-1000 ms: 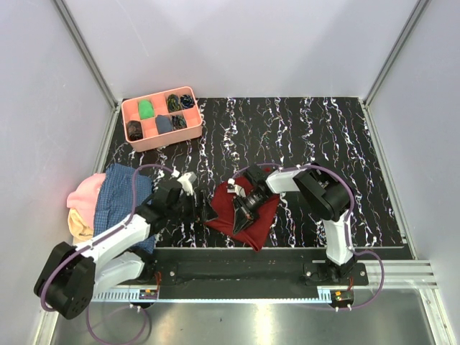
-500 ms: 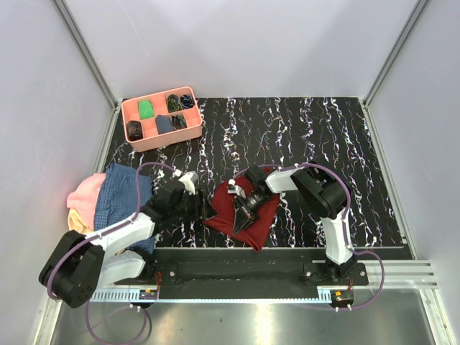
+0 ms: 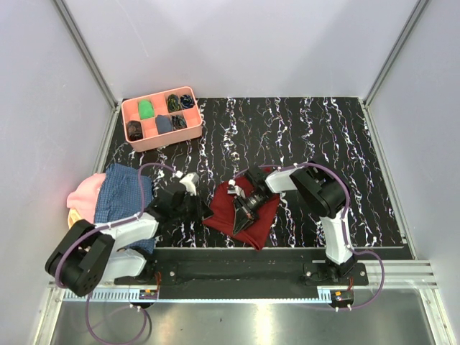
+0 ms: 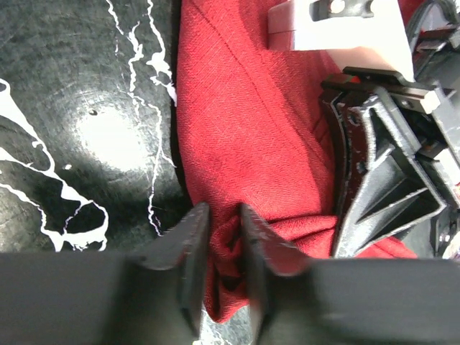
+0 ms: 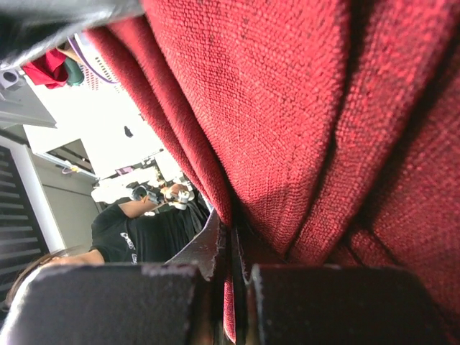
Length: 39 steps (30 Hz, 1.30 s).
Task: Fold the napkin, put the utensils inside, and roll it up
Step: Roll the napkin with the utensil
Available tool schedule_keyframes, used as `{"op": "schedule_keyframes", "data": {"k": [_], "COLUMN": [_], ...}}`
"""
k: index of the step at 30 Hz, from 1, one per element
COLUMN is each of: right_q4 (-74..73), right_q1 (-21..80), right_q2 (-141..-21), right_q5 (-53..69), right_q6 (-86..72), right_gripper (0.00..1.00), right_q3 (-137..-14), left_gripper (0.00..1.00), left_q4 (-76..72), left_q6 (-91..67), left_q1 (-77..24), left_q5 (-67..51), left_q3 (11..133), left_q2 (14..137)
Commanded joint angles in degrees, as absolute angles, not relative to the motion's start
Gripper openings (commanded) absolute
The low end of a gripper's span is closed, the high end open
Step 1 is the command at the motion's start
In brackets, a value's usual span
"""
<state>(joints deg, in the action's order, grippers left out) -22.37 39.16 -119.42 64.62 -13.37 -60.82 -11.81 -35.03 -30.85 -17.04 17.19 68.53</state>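
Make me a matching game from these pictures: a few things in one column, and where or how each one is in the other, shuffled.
Things:
A. napkin
B. pink tray
C. blue checked cloth
D. right gripper

Places or states:
1. at the far left corner of the table
2. clamped shut on the napkin
3. heaped at the table's left edge
4. dark red, crumpled near the front middle

Pairs: A-4, B-1, C-3, D-2.
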Motion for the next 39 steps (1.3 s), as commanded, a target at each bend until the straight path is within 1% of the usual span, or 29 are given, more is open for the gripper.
{"op": "schedule_keyframes", "data": {"k": [1,2,3,6,7,9,10,12,13,14,16,17,18,21,23,25,26,31,39], "right_q4": [-22.6,-22.6,-22.5,-22.6,-22.6,-22.9,-23.5,-25.0,-27.5,-29.0,-32.6,-33.0,-33.4,-33.3,-33.3,-33.5,-33.4,-30.5,-28.3], "right_q1": [38.5,38.5,38.4,38.1,37.9,37.5,37.5,37.2,37.2,37.1,37.2,37.2,37.2,37.3,37.7,38.9,40.9,48.8,49.8], "right_q2": [-120.6,-120.5,-120.4,-119.4,-119.0,-117.3,-116.6,-114.2,-113.4,-111.8,-109.7,-106.8,-105.0,-96.8,-91.4,-88.8,-86.8,-84.6,-85.3], "right_q5": [65.5,65.6,65.4,65.0,64.8,63.9,63.5,60.5,59.4,58.0,53.1,50.9,45.3,38.4,37.8,38.1,38.0,38.1,32.3], "right_q6": [-13.0,-13.4,-13.4,-13.9,-14.1,-14.9,-15.0,-14.9,-14.3,-13.1,-11.5,-11.0,-10.9,-10.3,-10.5,-11.1,-11.9,-18.2,-20.8], "right_gripper": [0.00,0.00,0.00,0.00,0.01,0.10,0.19,0.32,0.41,0.46,0.50,0.53,0.54,0.56,0.56,0.57,0.57,0.57,0.57], "right_q3": [-62.6,-62.7,-62.7,-63.0,-63.3,-63.6,-64.1,-65.3,-65.8,-66.4,-67.7,-67.6,-67.0,-63.8,-62.1,-59.2,-58.3,-53.4,-48.2], "left_gripper": [0.11,0.07,0.00,0.00,0.00,0.00,0.00,0.00,0.00,0.00,0.00,0.00,0.00,0.00,0.00,0.00,0.00,0.00,0.00], "left_q4": [-16.8,-16.7,-16.6,-15.5,-13.9,-11.7,-9.3,-6.5,-4.2,-3.3,-1.6,-1.1,-0.4,1.6,2.7,4.0,4.3,6.3,7.1], "left_q6": [-35.2,-35.2,-35.2,-35.1,-35.0,-34.6,-34.5,-33.9,-33.8,-33.7,-33.7,-33.7,-33.6,-33.2,-33.0,-32.7,-32.7,-32.7,-32.4], "left_q1": [-31.1,-31.1,-31.1,-31.1,-31.1,-31.2,-31.1,-31.1,-31.1,-31.2,-31.1,-31.1,-31.1,-31.1,-31.1,-31.1,-31.1,-31.1,-31.2], "left_q5": [-18.9,-19.1,-19.5,-19.7,-19.4,-19.2,-19.5,-19.4,-19.5,-19.6,-20.2,-20.4,-20.9,-20.8,-20.6,-20.3,-20.2,-19.7,-19.6], "left_q3": [16.6,16.7,16.7,17.0,17.6,18.5,19.9,21.3,22.7,23.3,24.6,25.0,25.7,27.2,27.9,28.7,29.1,30.4,30.7], "left_q2": [70.2,70.4,70.5,70.3,70.2,70.2,70.3,71.1,71.5,72.0,73.5,74.0,75.0,76.6,77.2,77.9,78.2,79.2,78.8]}}
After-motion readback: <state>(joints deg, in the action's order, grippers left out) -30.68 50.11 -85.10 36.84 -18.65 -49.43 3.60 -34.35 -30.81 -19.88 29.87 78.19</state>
